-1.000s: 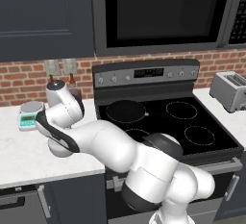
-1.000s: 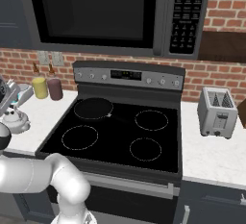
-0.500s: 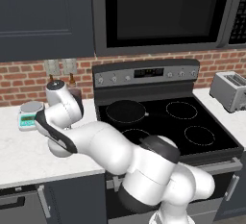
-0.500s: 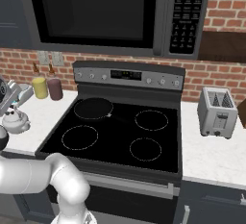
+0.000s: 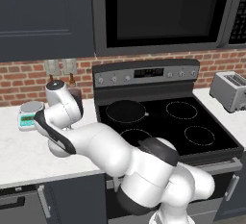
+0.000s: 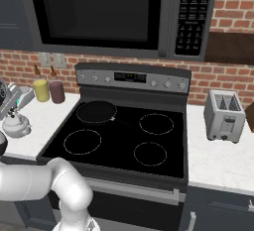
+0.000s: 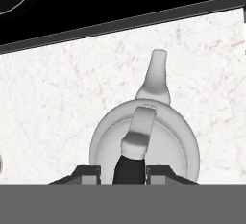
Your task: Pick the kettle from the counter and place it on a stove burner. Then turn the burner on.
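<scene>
The silver-grey kettle point(image 7: 144, 141) stands upright on the white counter point(image 7: 62, 98), its spout pointing toward the black cooktop. My gripper point(image 7: 123, 172) hangs straight above it, the two fingers drawn in against the black arched handle, one on each side. From the right base view, the kettle point(image 6: 15, 125) sits at the far left of the counter point(image 6: 42, 121) with the gripper point(image 6: 11, 110) just over it. The right-front stove burner point(image 6: 150, 153) point(image 5: 199, 135) is bare. In the left base view my own arm hides the kettle.
A round black pan point(image 6: 95, 111) point(image 5: 125, 111) sits on the back-left ring. Two jars point(image 6: 48, 91) stand by the brick wall, and a small scale point(image 5: 30, 115) is at the counter's back left. A toaster point(image 6: 224, 116) stands right of the stove.
</scene>
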Tool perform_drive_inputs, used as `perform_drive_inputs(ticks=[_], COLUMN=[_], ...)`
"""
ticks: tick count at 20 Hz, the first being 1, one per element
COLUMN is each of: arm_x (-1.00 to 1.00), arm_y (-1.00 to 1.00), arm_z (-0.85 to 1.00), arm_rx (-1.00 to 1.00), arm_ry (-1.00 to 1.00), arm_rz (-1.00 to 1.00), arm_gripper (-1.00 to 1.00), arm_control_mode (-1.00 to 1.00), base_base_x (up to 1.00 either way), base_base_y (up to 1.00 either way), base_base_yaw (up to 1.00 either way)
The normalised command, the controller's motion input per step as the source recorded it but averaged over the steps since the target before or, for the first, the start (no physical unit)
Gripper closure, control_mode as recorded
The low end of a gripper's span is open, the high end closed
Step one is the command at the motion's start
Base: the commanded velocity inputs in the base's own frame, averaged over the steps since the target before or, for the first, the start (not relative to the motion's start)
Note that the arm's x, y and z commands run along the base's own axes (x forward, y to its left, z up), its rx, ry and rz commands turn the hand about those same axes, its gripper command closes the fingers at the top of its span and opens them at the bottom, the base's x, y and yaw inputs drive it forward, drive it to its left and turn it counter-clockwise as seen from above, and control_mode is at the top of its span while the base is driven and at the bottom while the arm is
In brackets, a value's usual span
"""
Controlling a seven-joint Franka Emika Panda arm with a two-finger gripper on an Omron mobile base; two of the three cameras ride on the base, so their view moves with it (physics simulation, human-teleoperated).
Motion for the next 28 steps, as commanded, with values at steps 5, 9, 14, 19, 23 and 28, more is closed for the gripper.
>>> perform_drive_inputs(ticks=[5,9,14,19,23,28], arm_x=[0.00,-0.03,-0.41,-0.50,-0.33,-0.22], arm_y=[0.00,0.00,-0.03,-0.10,-0.26,-0.47], arm_z=[0.00,0.00,0.22,0.45,0.30,0.26], arm_rx=[0.00,0.00,0.00,0.00,0.00,0.00], arm_ry=[0.00,-0.02,-0.12,-0.08,0.00,0.00], arm_rz=[0.00,0.00,0.03,0.10,0.11,0.09], arm_gripper=[1.00,1.00,1.00,1.00,1.00,1.00], arm_control_mode=[-1.00,-1.00,-1.00,-1.00,-1.00,-1.00], base_base_x=[0.00,0.00,0.00,0.00,0.00,0.00], base_base_y=[0.00,0.00,0.00,0.00,0.00,0.00], base_base_yaw=[0.00,0.00,0.00,0.00,0.00,0.00])
